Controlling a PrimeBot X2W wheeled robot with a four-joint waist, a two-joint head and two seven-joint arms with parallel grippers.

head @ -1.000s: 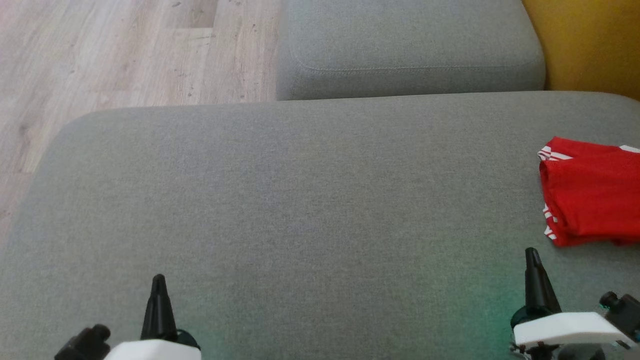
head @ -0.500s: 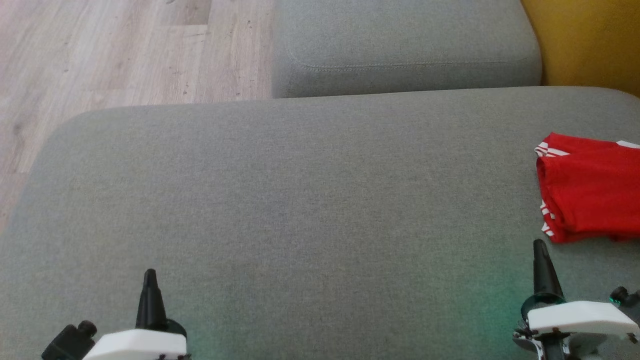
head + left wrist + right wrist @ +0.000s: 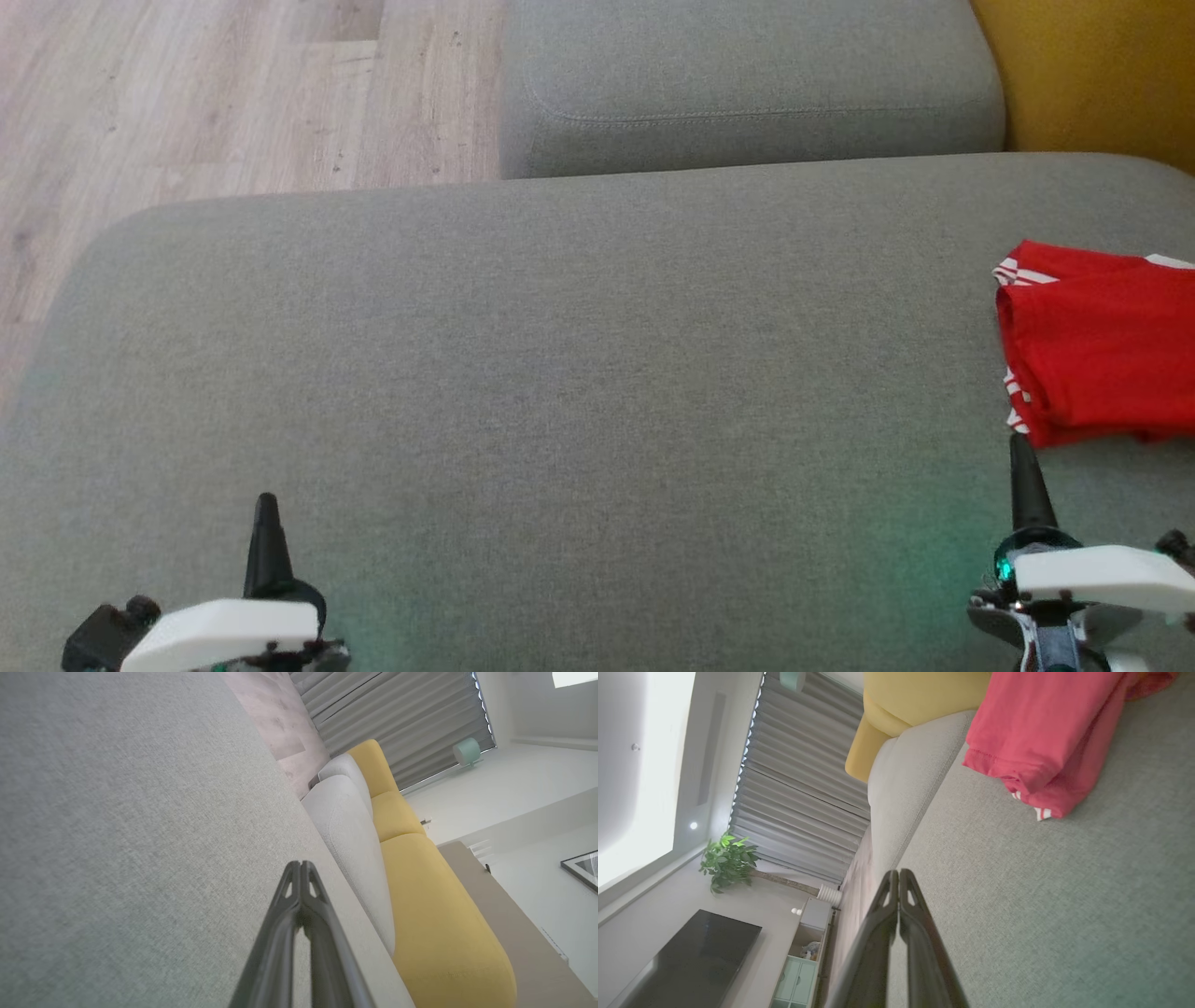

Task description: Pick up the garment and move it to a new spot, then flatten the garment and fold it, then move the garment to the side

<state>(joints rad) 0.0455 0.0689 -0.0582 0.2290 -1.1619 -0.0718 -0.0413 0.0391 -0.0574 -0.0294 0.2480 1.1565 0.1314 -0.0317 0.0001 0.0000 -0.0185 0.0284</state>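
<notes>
Two grippers sit low in the head view, one at each near corner of the grey seat cushion (image 3: pixel 560 373). The left gripper (image 3: pixel 267 511) is at the near left. Its two dark fingers are pressed together into a single spike pointing away from the robot, and the left wrist view shows the tips meeting with nothing between them. The right gripper (image 3: pixel 1023 453) is at the near right, fingers likewise pressed together and holding nothing (the right wrist view shows the tips meeting over bare fabric).

The garment (image 3: pixel 1102 355) is red with white stripes at its edges. It lies folded in a compact bundle on the right side of the seat cushion, cut off by the right edge of the head view. It is just beyond the right gripper and slightly to its right. In the head view the fingertip appears to meet the garment's near left corner, but the right wrist view shows a strip of bare cushion between tip and hem, so the two are apart. The left gripper is well apart from the garment, across the width of the cushion.

A second grey cushion (image 3: pixel 747 84) lies past the far edge, a yellow cushion (image 3: pixel 1092 75) at the far right, and wood floor (image 3: pixel 187 93) at the far left.
</notes>
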